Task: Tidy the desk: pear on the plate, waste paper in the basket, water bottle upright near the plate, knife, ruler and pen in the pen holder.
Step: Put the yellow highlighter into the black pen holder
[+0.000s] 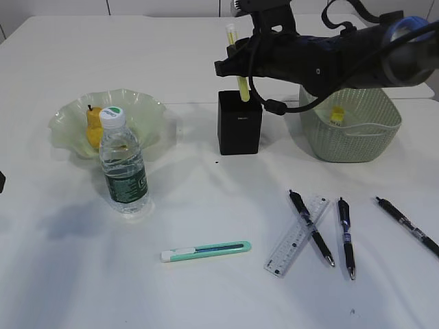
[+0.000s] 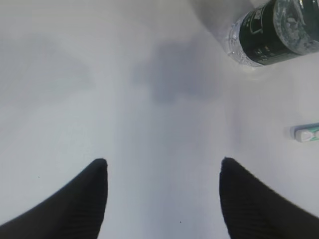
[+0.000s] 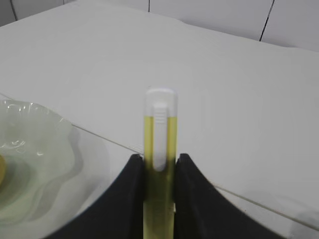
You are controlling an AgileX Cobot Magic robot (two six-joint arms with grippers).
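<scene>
Now the right gripper pinches a yellow pen upright, its tip above the holder; left gripper spread over bare desk; bottle upright by the plate, pear on it; paper in the basket; ruler and knife lie loose.

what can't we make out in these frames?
- Yellow pen: lower end cut off by the right wrist view's bottom edge; exterior view can't show how high it is above the pen holder.
- Right gripper: jaws masked by the arm in the exterior view.
- Utility knife: cut by the left wrist view's right edge.
- Ruler markings: too small.
</scene>
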